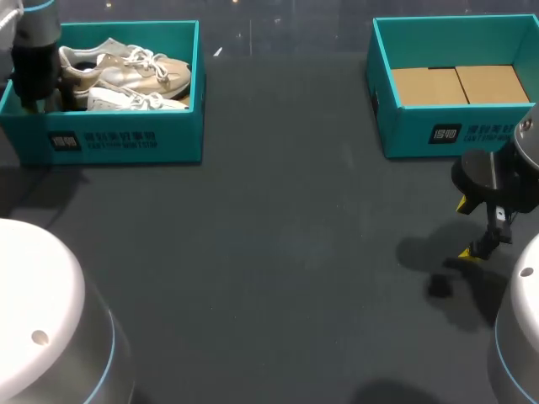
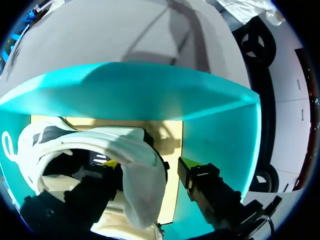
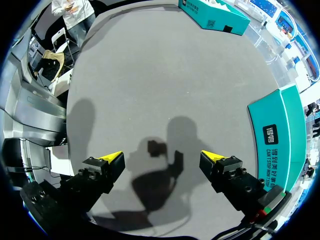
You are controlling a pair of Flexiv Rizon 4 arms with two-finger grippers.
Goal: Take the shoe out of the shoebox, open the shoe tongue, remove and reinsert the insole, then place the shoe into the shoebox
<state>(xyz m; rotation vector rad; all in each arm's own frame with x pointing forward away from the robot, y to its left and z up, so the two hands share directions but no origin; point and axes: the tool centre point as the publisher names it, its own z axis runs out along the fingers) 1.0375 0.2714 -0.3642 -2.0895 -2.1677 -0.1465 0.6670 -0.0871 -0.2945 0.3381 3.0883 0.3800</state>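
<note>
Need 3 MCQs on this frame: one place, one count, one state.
1. Where are the shoes?
A. in the left box
B. loose on the tabletop
C. in a person's hand

2. How many teal boxes stand on the table?
A. one
B. two
C. three

3. The right claw is:
A. shut on a shoe
B. open and empty
C. shut on an insole

Key:
1 A, both shoes lie inside the left box.
2 B, the left box plus the right box.
3 B, its fingers stand apart over bare table with nothing between them.
</note>
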